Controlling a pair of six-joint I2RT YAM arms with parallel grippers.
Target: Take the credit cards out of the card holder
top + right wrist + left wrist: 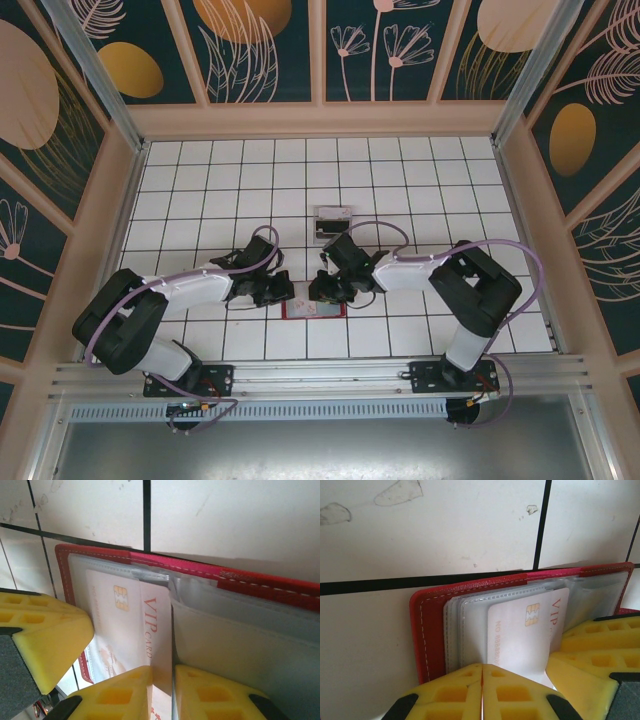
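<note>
My left gripper (482,692) is pressed together at 6 o'clock of the open card holder (427,630); right gripper (162,680) is part open around the credit card's free edge; card light, stiff, slick, probably; holder floppy; one card seen, one holder; one clear tray (332,222) at 12 o'clock.

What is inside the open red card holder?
Clear plastic sleeves and one pale card with a gold chip and the word VIP. The yellow fingers cover its lower end; whether more cards sit in the other sleeves cannot be seen.
</note>
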